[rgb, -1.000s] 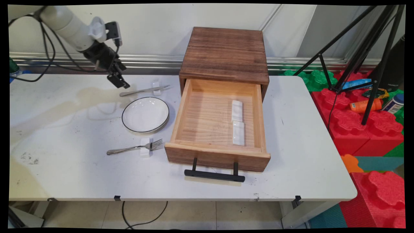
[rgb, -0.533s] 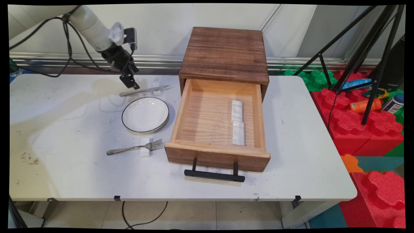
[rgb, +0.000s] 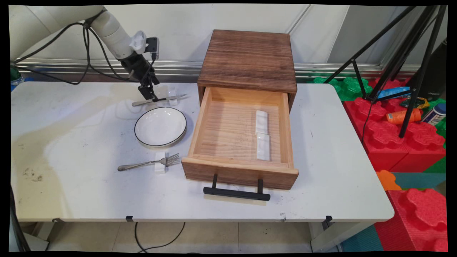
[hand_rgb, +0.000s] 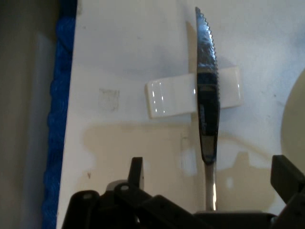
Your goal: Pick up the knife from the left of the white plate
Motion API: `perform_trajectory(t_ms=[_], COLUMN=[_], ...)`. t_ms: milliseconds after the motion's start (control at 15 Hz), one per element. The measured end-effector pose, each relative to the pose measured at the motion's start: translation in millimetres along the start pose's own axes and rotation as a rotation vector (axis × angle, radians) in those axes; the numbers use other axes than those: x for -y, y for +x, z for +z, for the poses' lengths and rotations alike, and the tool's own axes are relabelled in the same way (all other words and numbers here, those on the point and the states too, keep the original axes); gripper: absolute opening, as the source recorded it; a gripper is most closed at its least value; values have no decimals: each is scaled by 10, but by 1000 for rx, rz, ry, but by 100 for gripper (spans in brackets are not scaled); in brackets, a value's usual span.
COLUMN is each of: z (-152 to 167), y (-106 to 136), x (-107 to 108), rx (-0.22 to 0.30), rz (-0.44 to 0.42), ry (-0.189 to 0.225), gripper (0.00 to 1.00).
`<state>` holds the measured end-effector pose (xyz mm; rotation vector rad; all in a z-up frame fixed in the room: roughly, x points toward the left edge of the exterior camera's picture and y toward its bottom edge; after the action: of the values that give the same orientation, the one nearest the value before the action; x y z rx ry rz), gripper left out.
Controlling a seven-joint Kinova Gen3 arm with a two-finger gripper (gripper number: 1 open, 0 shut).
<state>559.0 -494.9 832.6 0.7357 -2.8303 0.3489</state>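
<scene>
Gripper (hand_rgb: 209, 183) spread wide, straddling the knife (hand_rgb: 207, 105) handle without contact. Blade lies across a white rest (hand_rgb: 171, 93). Plate (rgb: 160, 126) sits just beside the knife; open drawer (rgb: 241, 139) stands beyond the plate.

1. gripper (hand_rgb: 209, 179) pokes up from the bottom, fingers (hand_rgb: 136, 172) spread wide, nothing in them
2. knife (hand_rgb: 208, 105) runs lengthwise between them, serrated blade lying across a little white rest (hand_rgb: 169, 97)
3. all of it's on a white table (hand_rgb: 128, 52) with a tan shadow, plate (hand_rgb: 294, 124) edge at the right
</scene>
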Motion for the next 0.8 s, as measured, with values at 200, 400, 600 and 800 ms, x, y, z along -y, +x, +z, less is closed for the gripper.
perform_trajectory(t_ms=[200, 400, 600, 800], z=[91, 169, 225, 273], y=[20, 42, 54, 56], x=[55, 98, 127, 154], rx=[4, 6, 9, 11], rz=[7, 13, 15, 14], ry=[-24, -45, -59, -72], gripper=[100, 100, 100, 100])
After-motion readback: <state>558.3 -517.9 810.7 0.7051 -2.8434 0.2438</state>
